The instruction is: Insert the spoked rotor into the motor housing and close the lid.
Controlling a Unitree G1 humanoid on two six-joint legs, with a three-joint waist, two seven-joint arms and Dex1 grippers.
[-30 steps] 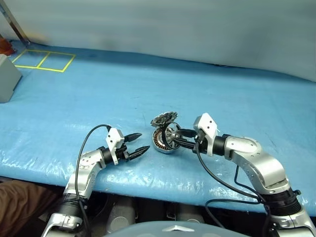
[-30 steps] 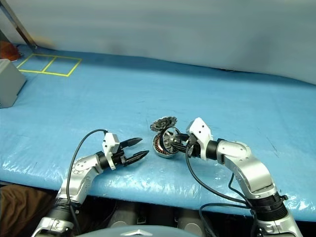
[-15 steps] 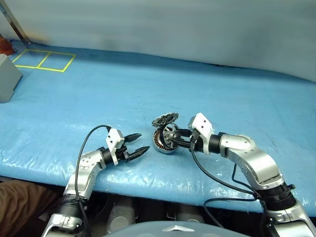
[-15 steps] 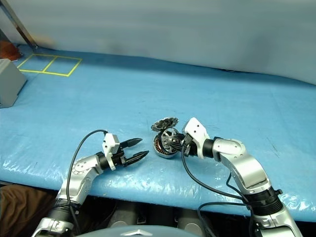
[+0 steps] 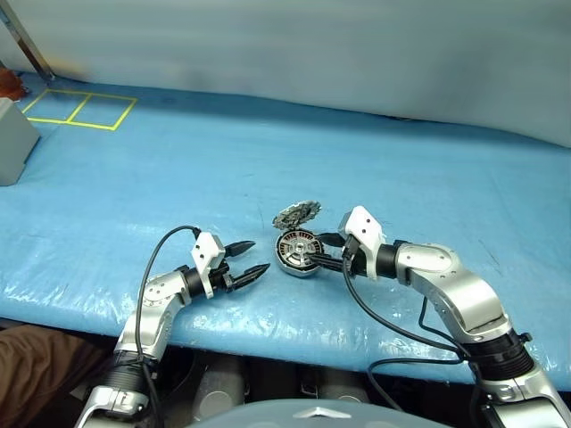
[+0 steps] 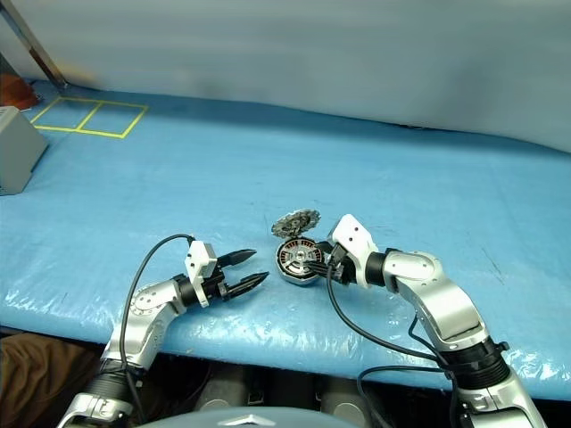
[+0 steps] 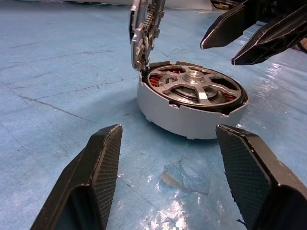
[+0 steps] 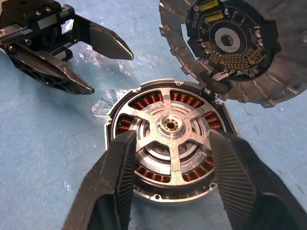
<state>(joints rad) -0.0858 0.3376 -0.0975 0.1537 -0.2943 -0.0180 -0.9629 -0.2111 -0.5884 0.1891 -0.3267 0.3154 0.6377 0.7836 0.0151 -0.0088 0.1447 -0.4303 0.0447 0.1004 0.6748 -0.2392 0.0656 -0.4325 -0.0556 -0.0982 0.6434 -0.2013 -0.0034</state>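
Note:
The spoked rotor (image 8: 171,125) lies flat inside the motor housing (image 5: 297,252), its silvery spokes over the coppery windings. The lid (image 5: 296,214) stands up from the housing's far rim, its toothed inner face (image 8: 225,45) showing. My right gripper (image 8: 171,139) is open; its fingers straddle the near side of the housing and hold nothing. It reaches in from the right in the left eye view (image 5: 323,251). My left gripper (image 5: 260,255) is open a short way to the left of the housing, pointing at it, with nothing between its fingers (image 7: 103,158).
The housing rests on a blue plastic sheet (image 5: 401,178) covering the table, near its front edge (image 5: 294,334). A grey box (image 5: 11,143) and yellow tape squares (image 5: 80,109) are at the far left.
The right gripper held the rotor tilted at the housing's mouth. Now the rotor lies flat in the housing and the right gripper has opened. The left arm has not moved.

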